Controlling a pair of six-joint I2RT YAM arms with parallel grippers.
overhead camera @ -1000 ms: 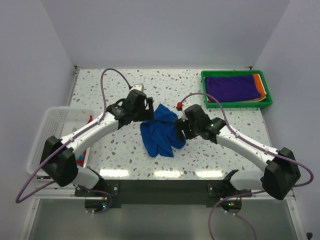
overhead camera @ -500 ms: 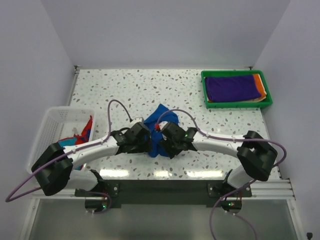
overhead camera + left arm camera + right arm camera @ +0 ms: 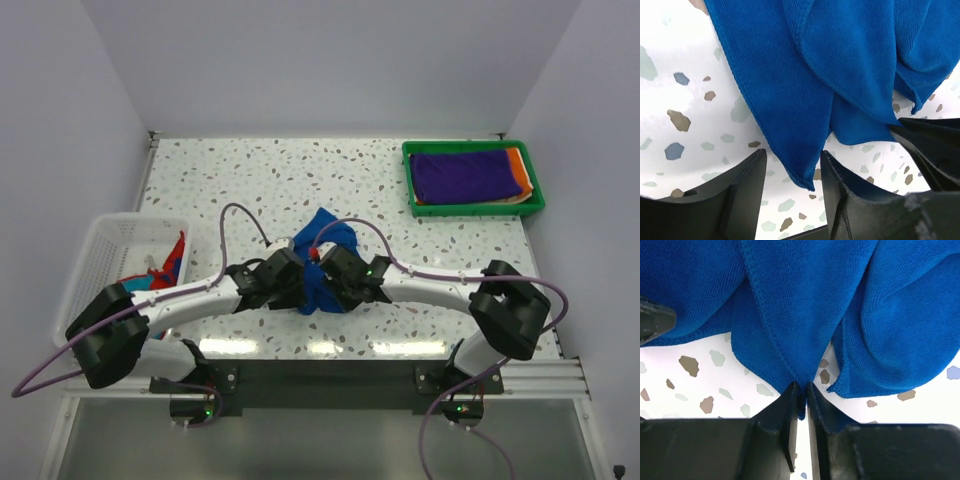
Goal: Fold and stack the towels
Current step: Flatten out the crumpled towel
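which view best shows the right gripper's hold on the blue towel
Right wrist: the right gripper pinches the blue towel hem close up. Top external hides the pinch; left wrist catches only the gripper's dark edge.

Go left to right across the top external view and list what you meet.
white mesh basket → blue towel → green tray, and inside it the purple towel, then the orange towel

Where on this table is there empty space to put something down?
Widest bare stretch: the table's back half, from the white basket across to the green tray, behind the blue towel. A smaller patch: between tray and right arm. Crowded: the near middle, where left pincer and right pincer meet the towel.
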